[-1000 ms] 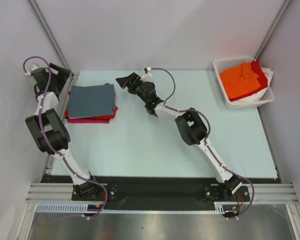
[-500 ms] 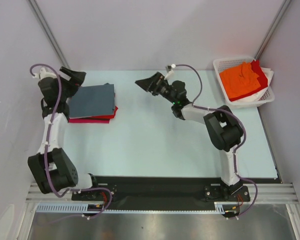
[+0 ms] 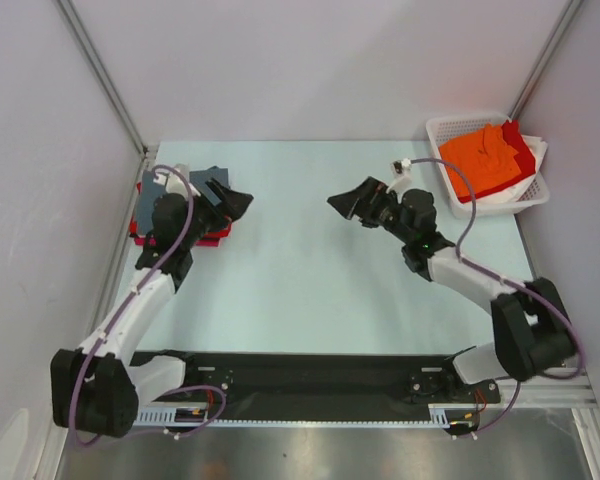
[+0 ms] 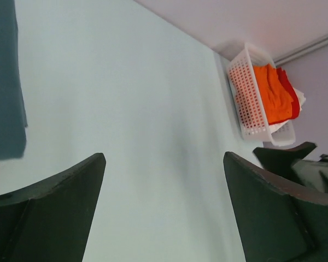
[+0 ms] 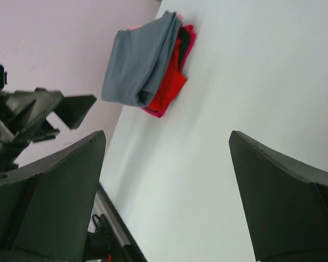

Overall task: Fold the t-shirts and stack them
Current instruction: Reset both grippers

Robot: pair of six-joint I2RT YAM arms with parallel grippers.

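Observation:
A folded slate blue-grey t-shirt (image 3: 150, 181) tops a stack at the table's back left, over a red t-shirt (image 3: 137, 226). My left arm covers most of it. My left gripper (image 3: 227, 201) is open and empty at the stack's right edge, pointing right. My right gripper (image 3: 351, 201) is open and empty above the middle of the table, left of the basket. The right wrist view shows the stack side-on: grey t-shirt (image 5: 142, 60), red (image 5: 169, 87), magenta (image 5: 188, 39). An orange t-shirt (image 3: 483, 160) lies in the basket over a red t-shirt (image 3: 521, 141) and a white one.
The white lattice basket (image 3: 442, 130) stands at the back right corner; it also shows in the left wrist view (image 4: 245, 93). Grey walls close in the back and both sides. The black rail with the arm bases runs along the near edge (image 3: 310, 375).
My left gripper swung from the back left corner forward and right over the stack. My right gripper moved right, away from the stack toward the basket. Both stayed open.

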